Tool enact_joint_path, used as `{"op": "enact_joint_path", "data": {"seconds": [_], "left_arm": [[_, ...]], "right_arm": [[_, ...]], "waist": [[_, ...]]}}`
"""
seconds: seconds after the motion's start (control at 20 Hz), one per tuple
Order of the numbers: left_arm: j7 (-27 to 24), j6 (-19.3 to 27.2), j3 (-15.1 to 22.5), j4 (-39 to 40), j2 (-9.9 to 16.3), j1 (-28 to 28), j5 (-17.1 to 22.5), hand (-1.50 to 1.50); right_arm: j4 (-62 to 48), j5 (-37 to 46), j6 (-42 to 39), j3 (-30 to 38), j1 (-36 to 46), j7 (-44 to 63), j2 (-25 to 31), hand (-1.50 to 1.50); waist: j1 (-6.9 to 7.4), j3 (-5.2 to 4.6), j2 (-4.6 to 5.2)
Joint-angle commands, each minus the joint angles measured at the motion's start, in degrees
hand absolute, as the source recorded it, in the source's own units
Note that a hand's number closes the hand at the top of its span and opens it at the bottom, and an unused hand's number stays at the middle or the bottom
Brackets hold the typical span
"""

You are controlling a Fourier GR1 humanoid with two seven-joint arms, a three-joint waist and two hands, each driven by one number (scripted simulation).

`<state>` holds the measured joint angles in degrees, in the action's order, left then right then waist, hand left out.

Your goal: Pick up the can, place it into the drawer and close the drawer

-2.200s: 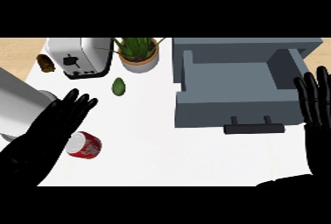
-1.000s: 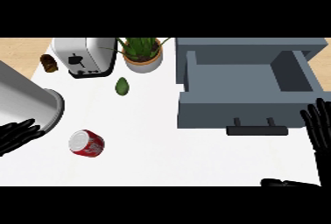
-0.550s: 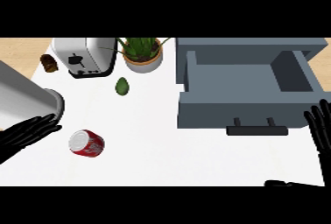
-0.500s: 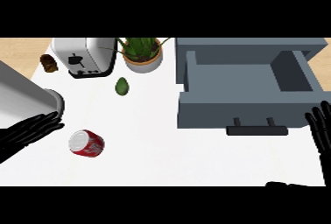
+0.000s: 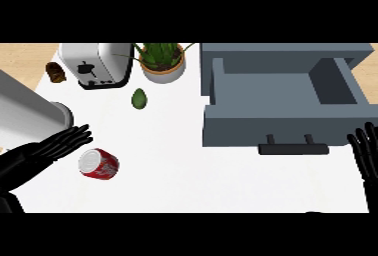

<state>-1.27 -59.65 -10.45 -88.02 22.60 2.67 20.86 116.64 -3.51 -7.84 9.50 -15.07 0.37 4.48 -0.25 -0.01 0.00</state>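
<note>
**A:** Where is the can?

**B:** The red can (image 5: 99, 164) stands upright on the white counter (image 5: 184, 170), silver end facing up, well apart from the grey drawer (image 5: 284, 107), which stands pulled open at the right with its dark handle (image 5: 292, 148) toward the near edge.

**A:** And the hands?

**B:** The left hand (image 5: 44, 152) comes in from the lower left, fingers straight and spread, the tips just above and left of the can; I cannot tell whether they touch it. It holds nothing. The right hand (image 5: 365, 157) shows at the right edge, fingers up and relaxed, just right of the drawer's handle, resting and empty.

**A:** Anything in the way?

**B:** A large silver cylinder (image 5: 26, 122) sits right behind the left hand. Further back are a toaster (image 5: 96, 64), a small brown object (image 5: 55, 71) beside it, a potted plant (image 5: 162, 61) and an avocado (image 5: 139, 98). The counter between can and drawer is bare.
</note>
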Motion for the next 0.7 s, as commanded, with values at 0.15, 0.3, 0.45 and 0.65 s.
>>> {"op": "enact_joint_path", "data": {"seconds": [0.15, 0.3, 0.45, 0.65], "left_arm": [[-10.3, -1.6, -0.1, 3.4, -4.4, 0.9, -13.6, -1.5], [-13.9, -3.7, -1.1, 8.3, -1.5, 1.9, -15.1, -1.5], [-23.7, -3.4, -1.2, 16.7, 0.5, 4.8, -22.0, -1.5], [-27.5, 0.8, 1.0, 18.8, 1.4, 5.6, -25.4, -1.5]], "right_arm": [[-2.7, 3.3, 0.1, -1.4, -1.9, -4.8, -3.0, -1.5], [1.9, -0.7, -1.0, 1.0, 0.4, 2.0, -0.2, -1.5], [-2.2, -0.9, -1.1, 2.1, 4.5, 1.8, 1.2, -1.5], [1.2, 0.1, -0.4, 1.6, 1.6, 2.7, -0.3, -1.5]], "waist": [[0.05, -0.01, 0.0], [0.02, -0.02, 0.0], [-0.17, -0.1, 0.2], [-0.16, -0.05, 0.07]]}}
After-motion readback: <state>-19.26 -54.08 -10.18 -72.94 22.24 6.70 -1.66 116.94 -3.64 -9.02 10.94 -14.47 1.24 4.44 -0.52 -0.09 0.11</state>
